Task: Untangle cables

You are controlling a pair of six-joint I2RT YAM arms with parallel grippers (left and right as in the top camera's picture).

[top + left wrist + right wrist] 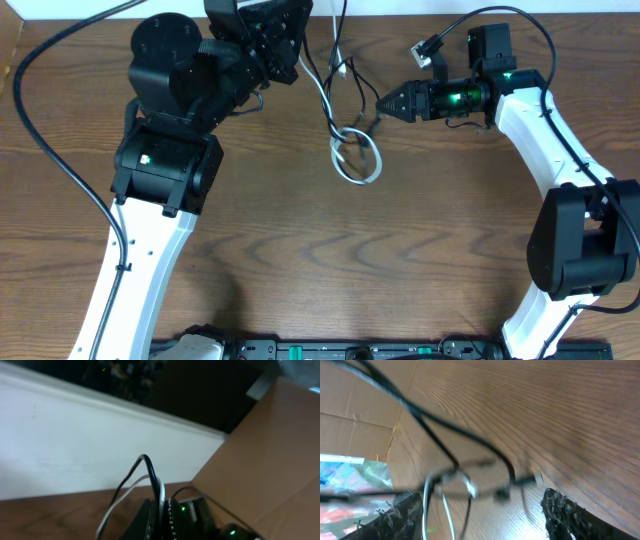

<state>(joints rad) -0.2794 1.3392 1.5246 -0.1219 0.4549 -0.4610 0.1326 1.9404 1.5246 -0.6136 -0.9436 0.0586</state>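
The black and white cables [357, 155] hang from my left gripper into a tangled loop above the wood at mid-table. My left gripper [298, 66] is raised at the back. In its wrist view the left gripper [161, 515] is shut on both cords, the black cable [148, 462] and white cable [125, 495] arching over the tips. My right gripper [385, 102] points left, just right of the loop. In the right wrist view it [480, 515] stands open and wide, with the white cable [426, 505], a black strand [435, 435] and a small plug [502, 494] hanging loose before it.
A white wall [75, 445] and a cardboard box [270, 450] stand behind the table's far edge. The left arm's thick black wire [40, 120] sweeps over the table's left side. The right arm's elbow [585, 240] occupies the right edge.
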